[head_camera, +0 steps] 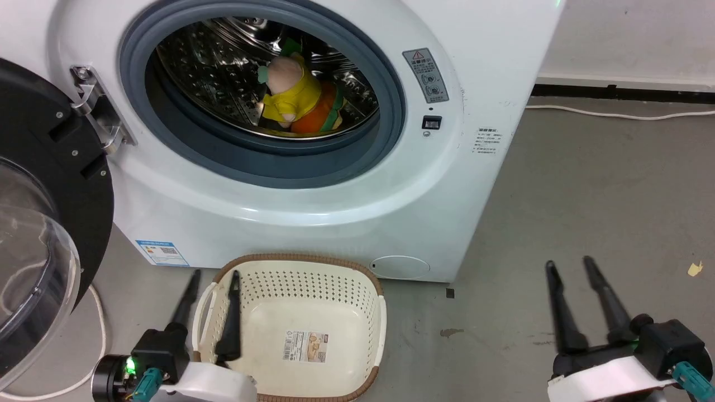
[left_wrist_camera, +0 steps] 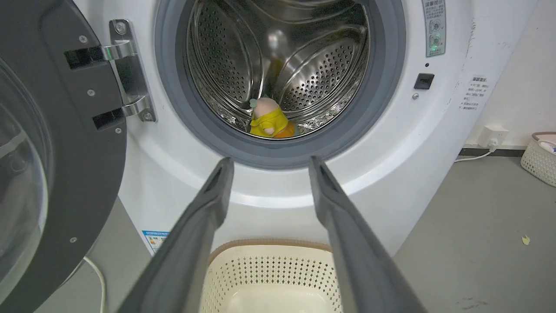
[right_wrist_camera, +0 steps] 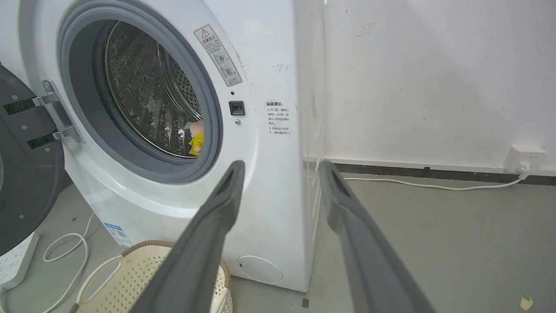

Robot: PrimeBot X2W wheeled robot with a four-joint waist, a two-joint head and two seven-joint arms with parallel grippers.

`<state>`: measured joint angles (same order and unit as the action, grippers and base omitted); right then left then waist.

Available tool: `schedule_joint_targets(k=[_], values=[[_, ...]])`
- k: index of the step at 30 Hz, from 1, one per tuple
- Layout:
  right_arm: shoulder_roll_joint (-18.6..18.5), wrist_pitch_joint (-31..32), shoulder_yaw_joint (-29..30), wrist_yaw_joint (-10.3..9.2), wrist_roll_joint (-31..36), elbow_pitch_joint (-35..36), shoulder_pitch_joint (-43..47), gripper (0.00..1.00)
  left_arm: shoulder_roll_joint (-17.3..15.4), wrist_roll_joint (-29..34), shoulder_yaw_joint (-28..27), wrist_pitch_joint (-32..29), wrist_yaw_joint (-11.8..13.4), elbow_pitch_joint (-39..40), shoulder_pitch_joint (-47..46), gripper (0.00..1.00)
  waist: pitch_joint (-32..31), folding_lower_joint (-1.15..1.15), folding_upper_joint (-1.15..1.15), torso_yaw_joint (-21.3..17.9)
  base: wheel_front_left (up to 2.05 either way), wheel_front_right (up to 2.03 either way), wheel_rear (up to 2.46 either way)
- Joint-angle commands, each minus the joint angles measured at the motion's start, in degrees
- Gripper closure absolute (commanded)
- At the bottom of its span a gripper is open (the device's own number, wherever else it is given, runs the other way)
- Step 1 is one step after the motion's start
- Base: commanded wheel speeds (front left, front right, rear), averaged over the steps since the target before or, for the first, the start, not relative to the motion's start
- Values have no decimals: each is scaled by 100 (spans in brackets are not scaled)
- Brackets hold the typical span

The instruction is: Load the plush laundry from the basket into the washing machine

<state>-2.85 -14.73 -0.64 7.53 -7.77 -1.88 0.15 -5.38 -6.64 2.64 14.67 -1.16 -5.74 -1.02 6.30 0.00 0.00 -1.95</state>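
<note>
The washing machine (head_camera: 335, 223) stands with its door (head_camera: 50, 184) swung wide on its hinge side, drum mouth unblocked. At its foot sits the empty basket (head_camera: 313, 259). Before it, the left gripper (head_camera: 215, 273) and right gripper (head_camera: 568, 261) hang spread, holding nothing. In its drum lie the doll (head_camera: 290, 89) and burger plush (head_camera: 318, 117).

The washing machine (head_camera: 335, 223) stands on the floor (head_camera: 586, 195), with its door (head_camera: 33, 251) open to the left. In the drum (head_camera: 223, 67) lie both toys: the doll (head_camera: 287, 92) rests against the burger plush (head_camera: 318, 114), which is just right of it. The basket (head_camera: 301, 262) sits on the floor just before the machine, a label (head_camera: 305, 346) on its bottom. The left claw (head_camera: 215, 273) straddles the basket's left wall — one finger inside, one outside. The right claw (head_camera: 568, 261) is well to the basket's right, over the floor.
</note>
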Motion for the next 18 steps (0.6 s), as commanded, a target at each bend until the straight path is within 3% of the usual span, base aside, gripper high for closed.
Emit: schedule_joint_targets(k=[1, 18], values=[[0, 3, 0, 0, 1, 0, -1, 100, 0, 1, 1, -4, 0, 0, 0, 100, -1, 0, 0, 1, 0, 0, 0], [0, 193, 9, -1, 101, 25, -3, 100, 33, 87, -25, -192, 15, 75, 12, 100, -84, 0, 0, 27, 0, 0, 0]])
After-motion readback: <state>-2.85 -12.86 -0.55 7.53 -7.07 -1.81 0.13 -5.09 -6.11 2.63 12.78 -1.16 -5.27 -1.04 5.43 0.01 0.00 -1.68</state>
